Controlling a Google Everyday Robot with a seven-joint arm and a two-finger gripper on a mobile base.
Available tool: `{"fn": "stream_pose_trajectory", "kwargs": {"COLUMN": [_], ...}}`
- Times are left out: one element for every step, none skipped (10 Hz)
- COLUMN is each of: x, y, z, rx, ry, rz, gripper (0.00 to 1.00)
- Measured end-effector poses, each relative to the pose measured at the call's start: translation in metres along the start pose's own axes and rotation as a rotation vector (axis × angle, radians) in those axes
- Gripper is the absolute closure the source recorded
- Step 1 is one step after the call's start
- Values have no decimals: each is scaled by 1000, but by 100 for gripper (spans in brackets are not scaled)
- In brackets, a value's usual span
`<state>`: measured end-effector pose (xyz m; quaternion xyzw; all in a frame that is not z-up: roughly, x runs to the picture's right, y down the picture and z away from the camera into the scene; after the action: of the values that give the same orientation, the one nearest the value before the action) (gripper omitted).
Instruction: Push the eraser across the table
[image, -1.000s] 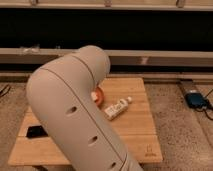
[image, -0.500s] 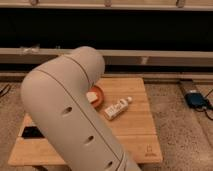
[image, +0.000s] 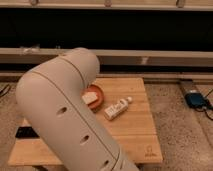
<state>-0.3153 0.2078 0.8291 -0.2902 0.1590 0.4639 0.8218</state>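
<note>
Black eraser: at the bamboo desk left edge, being pushed left.
Gripper: being hidden behind the arm; jaws' state cannot be told.

The robot's bulky white arm fills the left and middle of the view, covering much of the table; the gripper is out of sight. Near the table's centre, an orange dish holding a pale tan block and a white labelled tube just beside it stand in the way. The right side and front right corner are bare wood. The eraser is moving left at the left edge.
</note>
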Motion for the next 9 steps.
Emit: {"fn": "stream_pose_trajectory", "kwargs": {"x": [-5, -9, -13, -15, -19, -22, -25, -28, -31], "y": [7, 14, 20, 24, 30, 36, 43, 48, 54], "z": [0, 0, -1, -2, -4, -5, -7, -9, -11], "rx": [-4, -8, -13, -17, -21, -26, -30, -35, -42], "ry": [-2, -4, -8, -11, -15, -20, -26, -32, -38], "rz": [-13, -26, -39, -47, -62, -77, -91, -103, -117], "gripper": [20, 20, 20, 20, 20, 20, 20, 20, 20]}}
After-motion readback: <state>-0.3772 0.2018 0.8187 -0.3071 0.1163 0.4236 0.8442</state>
